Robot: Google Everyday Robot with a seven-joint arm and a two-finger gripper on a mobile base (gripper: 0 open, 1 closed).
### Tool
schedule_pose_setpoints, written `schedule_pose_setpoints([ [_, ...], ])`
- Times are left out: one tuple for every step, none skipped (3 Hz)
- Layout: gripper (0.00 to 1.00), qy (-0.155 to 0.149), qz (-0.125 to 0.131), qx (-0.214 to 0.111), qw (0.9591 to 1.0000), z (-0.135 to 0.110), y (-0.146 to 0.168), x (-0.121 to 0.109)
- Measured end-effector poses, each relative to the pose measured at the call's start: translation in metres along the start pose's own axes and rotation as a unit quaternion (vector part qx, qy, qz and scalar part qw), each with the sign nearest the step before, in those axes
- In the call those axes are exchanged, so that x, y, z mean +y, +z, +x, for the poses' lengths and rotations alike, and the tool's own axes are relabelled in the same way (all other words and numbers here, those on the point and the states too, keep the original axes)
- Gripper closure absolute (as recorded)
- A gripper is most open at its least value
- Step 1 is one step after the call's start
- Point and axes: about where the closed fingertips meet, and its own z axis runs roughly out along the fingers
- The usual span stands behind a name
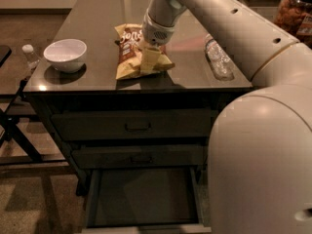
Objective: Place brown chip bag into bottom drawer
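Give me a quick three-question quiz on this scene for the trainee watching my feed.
1. True or false: the bottom drawer is pulled open and its floor is bare.
2. Where is the gripper? A) over the white bowl; B) down at the brown chip bag on the cabinet top; C) inside the drawer.
3. Fill in: in the camera view, the clear bottle lies on the top to the bag's ____.

Key: 1 true; 2 B; 3 right.
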Motion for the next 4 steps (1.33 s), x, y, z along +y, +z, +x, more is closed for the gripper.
schedule_pose_setpoints([
  [0.88,0.000,0.000,0.000,1.0000,0.0000,0.0001,0.0000],
  [1.00,0.000,0.000,0.000,1.0000,0.0000,0.0001,0.0000],
  [1.00,0.000,0.000,0.000,1.0000,0.0000,0.0001,0.0000],
  [1.00,-0.007,0.010,-0.017,0.9998,-0.0043,-0.0086,-0.0018],
])
